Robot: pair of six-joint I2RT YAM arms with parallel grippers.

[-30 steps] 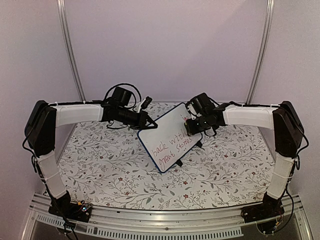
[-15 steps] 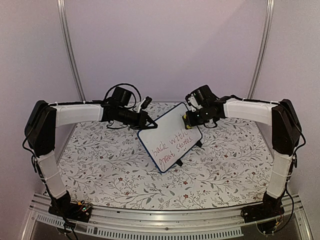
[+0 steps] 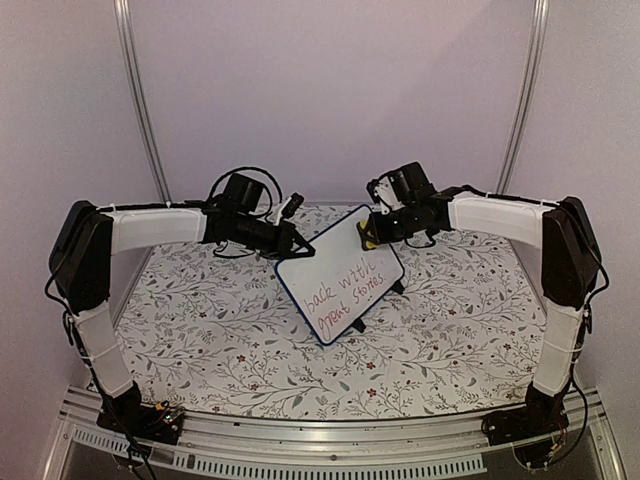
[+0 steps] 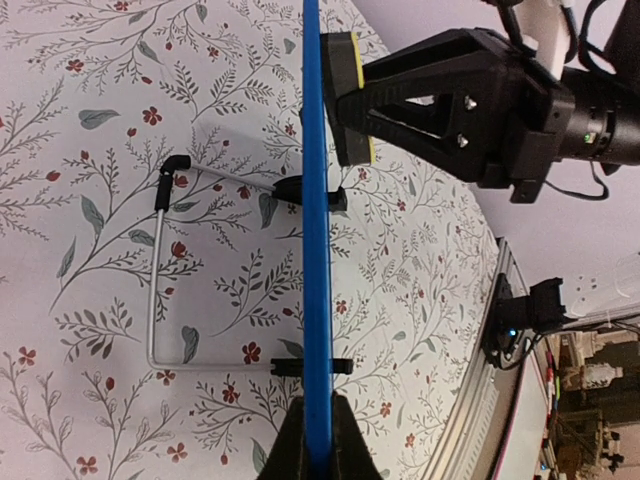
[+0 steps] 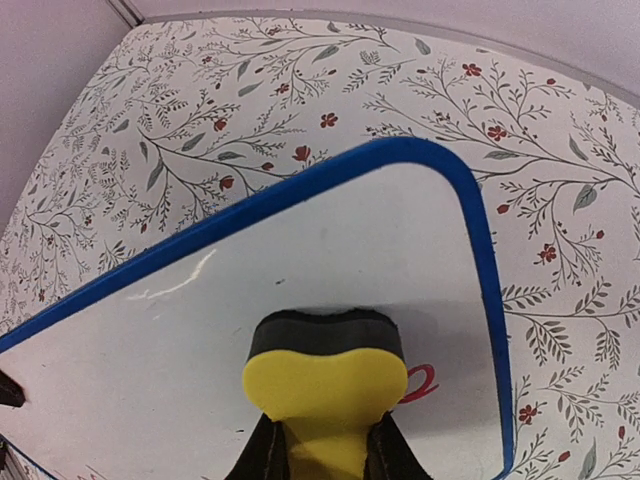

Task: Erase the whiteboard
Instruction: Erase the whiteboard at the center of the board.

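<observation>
Between the right gripper's (image 5: 322, 455) fingers sits a yellow sponge eraser (image 5: 322, 385), clamped tight, with its dark felt side facing out ahead of the tool. That felt is right up against the face of the whiteboard (image 3: 335, 280), near the board's far right corner. Just to the right of the eraser in the right wrist view there's a bit of red mark (image 5: 420, 382) on the white surface. The rest of the handwriting (image 3: 340, 288) runs off below and behind the eraser, toward the near end of the board.

Over on the other side, the left gripper (image 3: 296, 243) is pinched closed on the board's blue frame at the left corner. From the left wrist view you're looking dead along the edge, so the board is just a thin blue line running straight out from the fingertips. The eraser is touching it from the right, further along. On the opposite side of that line, a bent wire stand (image 4: 155, 300) pokes out from the back of the board and rests on the floral tablecloth (image 3: 220, 330). The board is propped up at a tilt, not lying flat.
</observation>
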